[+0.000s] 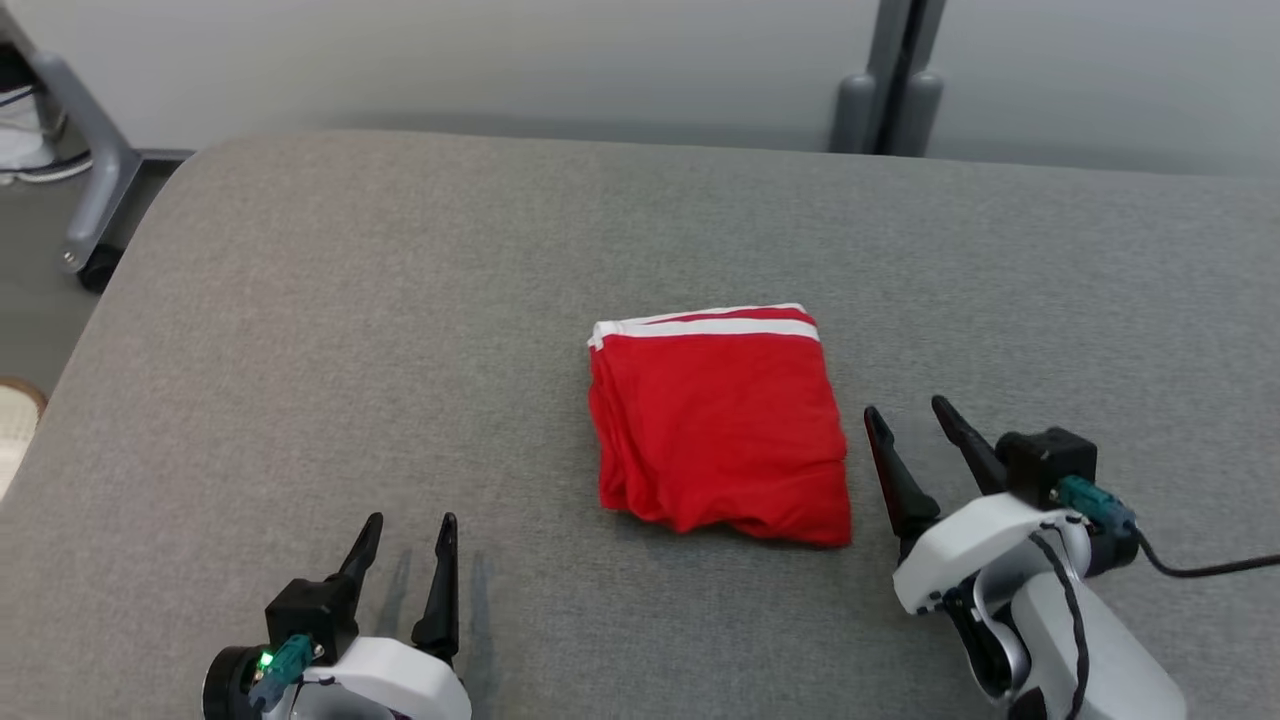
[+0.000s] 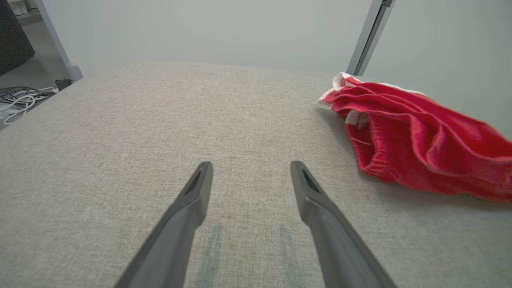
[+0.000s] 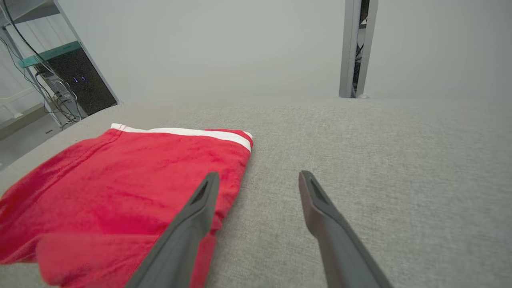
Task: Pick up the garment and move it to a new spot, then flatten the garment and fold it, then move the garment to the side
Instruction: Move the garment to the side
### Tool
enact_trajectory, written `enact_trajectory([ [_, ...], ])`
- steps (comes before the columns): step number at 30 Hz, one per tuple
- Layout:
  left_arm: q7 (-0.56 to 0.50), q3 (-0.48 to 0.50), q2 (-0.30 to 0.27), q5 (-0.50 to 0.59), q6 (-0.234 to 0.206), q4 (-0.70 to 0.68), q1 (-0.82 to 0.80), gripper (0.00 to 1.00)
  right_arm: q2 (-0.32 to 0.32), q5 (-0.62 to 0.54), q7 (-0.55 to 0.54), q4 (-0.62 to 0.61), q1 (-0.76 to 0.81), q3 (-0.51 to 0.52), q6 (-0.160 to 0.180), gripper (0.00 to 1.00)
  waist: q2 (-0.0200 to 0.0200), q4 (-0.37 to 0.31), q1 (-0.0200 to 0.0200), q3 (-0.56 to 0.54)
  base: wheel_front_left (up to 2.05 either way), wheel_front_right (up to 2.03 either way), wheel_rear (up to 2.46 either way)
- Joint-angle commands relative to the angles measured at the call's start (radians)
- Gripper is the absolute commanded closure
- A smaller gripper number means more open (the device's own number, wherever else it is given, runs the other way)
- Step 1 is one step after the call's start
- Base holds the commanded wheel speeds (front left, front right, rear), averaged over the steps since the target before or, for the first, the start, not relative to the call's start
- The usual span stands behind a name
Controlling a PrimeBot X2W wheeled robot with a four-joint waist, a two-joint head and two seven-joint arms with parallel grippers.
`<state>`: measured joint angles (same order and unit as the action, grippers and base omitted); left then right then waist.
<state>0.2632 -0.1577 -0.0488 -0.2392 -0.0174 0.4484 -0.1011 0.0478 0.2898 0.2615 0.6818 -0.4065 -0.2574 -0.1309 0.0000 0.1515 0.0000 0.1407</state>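
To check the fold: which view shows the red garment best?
Head view: the whole folded garment, all edges visible. Left wrist view shows its layered side, cropped; right wrist view crops it too.

Garment (image 1: 720,425) on cushioned surface (image 1: 400,300), near middle. Right gripper (image 1: 905,408) just beside garment's right edge. Left gripper (image 1: 412,518) well apart, front-left of garment. Post (image 1: 890,90) behind surface.

Grey fabric surface (image 1: 350,300), plain pale wall (image 1: 500,60)
We see an upright grey post (image 1: 890,90) behind the far edge, a castered frame leg (image 1: 95,200) on the grey floor (image 1: 30,300) at left, loose white cables (image 2: 20,102) trailing there, and a dark cabinet (image 3: 86,82) further off.
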Motion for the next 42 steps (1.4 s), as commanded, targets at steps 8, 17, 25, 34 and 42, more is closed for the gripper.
enact_trajectory([
  [8, 0.001, -0.017, -0.004, -0.018, -0.006, -0.007, -0.044, 0.00, 0.008, 0.098, 0.005, 0.181, -0.137, -0.094, 0.000, 0.00, 0.0000, 0.099, 0.0000, 0.083, 0.00, 0.00, 0.00],
  [17, 0.001, -0.011, -0.004, -0.022, -0.013, -0.009, -0.053, 0.00, 0.008, 0.200, 0.002, 0.273, -0.201, -0.146, 0.000, 1.00, 0.0000, 0.079, 0.0000, 0.087, 0.00, 0.00, 0.00],
  [25, 0.001, 0.017, -0.004, 0.003, 0.007, -0.006, -0.018, 0.00, 0.008, 0.191, 0.002, 0.189, -0.125, -0.079, 0.000, 1.00, 0.0000, -0.087, 0.0000, 0.021, 0.00, 0.00, 0.00],
  [34, 0.001, 0.011, -0.004, 0.013, 0.022, 0.001, -0.027, 0.00, 0.007, 0.177, 0.002, 0.149, -0.043, -0.067, 0.000, 1.00, 0.0000, -0.351, 0.0000, -0.005, 0.00, 0.00, 0.00],
  [42, 0.001, 0.002, -0.004, 0.001, 0.035, 0.001, -0.025, 0.00, 0.006, 0.186, 0.002, 0.106, -0.007, -0.105, 0.000, 1.00, 0.0000, -0.541, 0.0000, 0.002, 0.00, 0.00, 0.00],
])
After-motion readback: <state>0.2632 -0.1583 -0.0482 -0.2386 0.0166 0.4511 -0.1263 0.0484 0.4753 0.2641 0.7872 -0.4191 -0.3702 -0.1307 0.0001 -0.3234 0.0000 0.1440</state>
